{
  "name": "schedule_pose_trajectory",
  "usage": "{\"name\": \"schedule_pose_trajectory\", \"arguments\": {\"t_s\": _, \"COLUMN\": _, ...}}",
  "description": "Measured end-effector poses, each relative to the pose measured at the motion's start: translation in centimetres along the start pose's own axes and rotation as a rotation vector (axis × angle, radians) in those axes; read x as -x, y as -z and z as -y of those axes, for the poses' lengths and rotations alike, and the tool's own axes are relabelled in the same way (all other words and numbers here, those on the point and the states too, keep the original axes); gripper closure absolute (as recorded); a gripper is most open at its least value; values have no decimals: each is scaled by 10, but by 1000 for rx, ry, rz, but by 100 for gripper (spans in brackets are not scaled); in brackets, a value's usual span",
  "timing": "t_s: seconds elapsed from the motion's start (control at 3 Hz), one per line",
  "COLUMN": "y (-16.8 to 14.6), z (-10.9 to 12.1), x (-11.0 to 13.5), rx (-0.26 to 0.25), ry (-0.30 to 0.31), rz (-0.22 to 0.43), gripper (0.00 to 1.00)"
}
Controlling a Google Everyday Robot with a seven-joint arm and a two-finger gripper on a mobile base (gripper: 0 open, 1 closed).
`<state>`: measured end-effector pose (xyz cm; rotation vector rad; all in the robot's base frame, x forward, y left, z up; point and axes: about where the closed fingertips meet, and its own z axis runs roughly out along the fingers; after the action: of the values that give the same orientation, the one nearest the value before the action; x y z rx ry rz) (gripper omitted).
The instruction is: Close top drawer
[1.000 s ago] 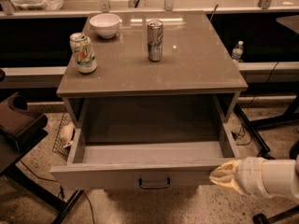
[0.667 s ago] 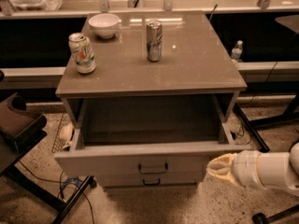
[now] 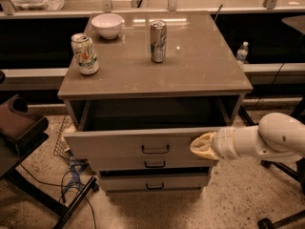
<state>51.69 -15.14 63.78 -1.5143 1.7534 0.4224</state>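
The top drawer of a grey-brown cabinet stands partly open, its flat front carrying a small dark handle at the centre. A dark gap shows above the front, under the cabinet top. My gripper comes in from the right on a white arm. Its cream tip rests against the right end of the drawer front. Two lower drawer fronts with matching handles sit below.
On the cabinet top stand a white bowl, a green-and-white can and a silver can. A dark chair is at the left, with cables on the floor. A water bottle stands behind at the right.
The top drawer has slid well back into the cabinet, and its floor no longer shows. My gripper has moved in with the drawer front, staying on its right end.
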Motion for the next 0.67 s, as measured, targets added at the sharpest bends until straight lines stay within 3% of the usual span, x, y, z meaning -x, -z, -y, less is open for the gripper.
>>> {"name": "schedule_pose_trajectory", "arguments": {"t_s": 0.33, "y": 0, "z": 0, "x": 0, "rx": 0, "ry": 0, "rz": 0, "gripper": 100}}
{"name": "schedule_pose_trajectory", "arguments": {"t_s": 0.67, "y": -9, "z": 18, "x": 0, "rx": -17, "ry": 17, "rz": 14, "gripper": 100}}
